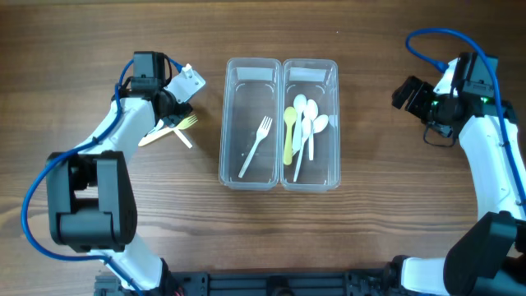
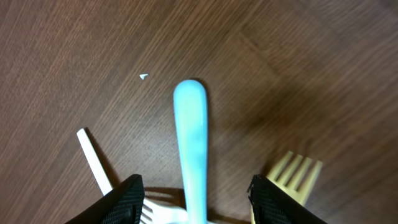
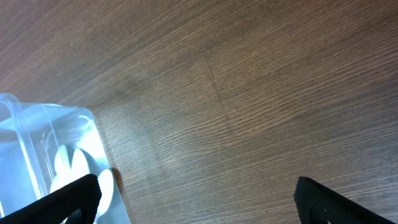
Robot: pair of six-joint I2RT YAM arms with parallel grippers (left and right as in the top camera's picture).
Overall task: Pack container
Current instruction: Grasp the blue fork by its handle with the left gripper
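Note:
Two clear plastic containers stand side by side mid-table. The left container (image 1: 223,123) holds a white fork (image 1: 256,146). The right container (image 1: 336,123) holds white spoons (image 1: 308,122) and a yellow spoon (image 1: 289,131). My left gripper (image 1: 174,111) is open over loose cutlery on the table. In the left wrist view its jaws (image 2: 196,186) straddle a light blue handle (image 2: 190,124), with a white fork (image 2: 165,213) and a yellow fork (image 2: 297,171) beside it. My right gripper (image 1: 407,92) is open and empty, right of the containers.
A white utensil handle (image 2: 93,158) lies left of the blue one, and pale handles (image 1: 160,134) stick out on the wood below my left gripper. The right wrist view shows the right container's corner (image 3: 37,130) with spoons (image 3: 65,162) and bare wood.

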